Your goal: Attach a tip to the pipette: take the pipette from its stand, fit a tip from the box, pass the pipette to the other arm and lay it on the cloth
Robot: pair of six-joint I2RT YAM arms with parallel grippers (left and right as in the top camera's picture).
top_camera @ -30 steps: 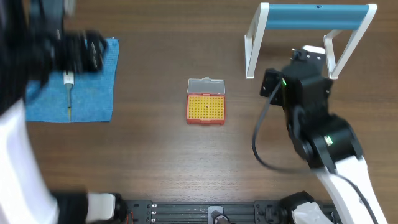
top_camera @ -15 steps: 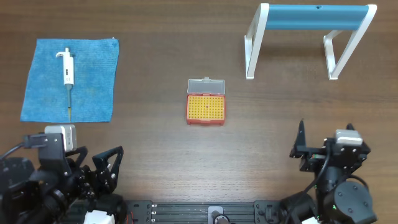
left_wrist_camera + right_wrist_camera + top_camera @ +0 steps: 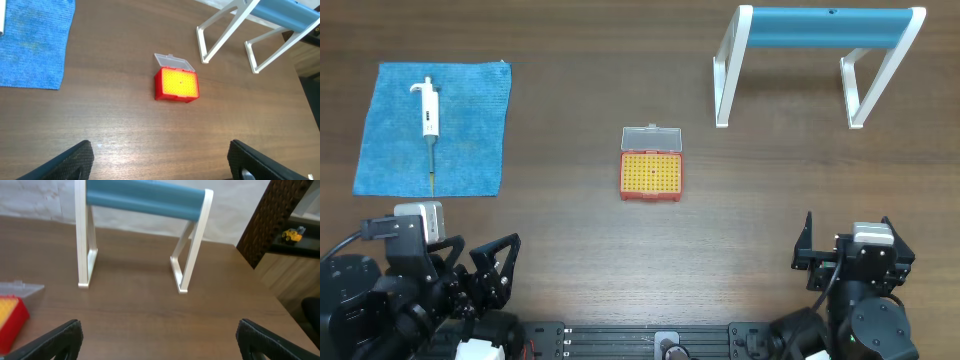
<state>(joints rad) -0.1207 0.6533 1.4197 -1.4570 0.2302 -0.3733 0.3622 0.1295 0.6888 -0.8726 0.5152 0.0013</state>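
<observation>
Bright, even light falls from above on the brown wood-grain table (image 3: pixel 570 250). The white-legged stand with a blue top bar (image 3: pixel 145 197) throws a soft, broad shadow on the wood beneath it. The red box of yellow tips (image 3: pixel 176 85) casts just a thin dark line along its base. In the left wrist view a faint pale sheen lies on the table.

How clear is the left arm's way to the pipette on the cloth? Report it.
Probably clear, yes. The left gripper sits open by its base; the pipette lies exposed on the blue cloth ahead, only bare table between.
</observation>
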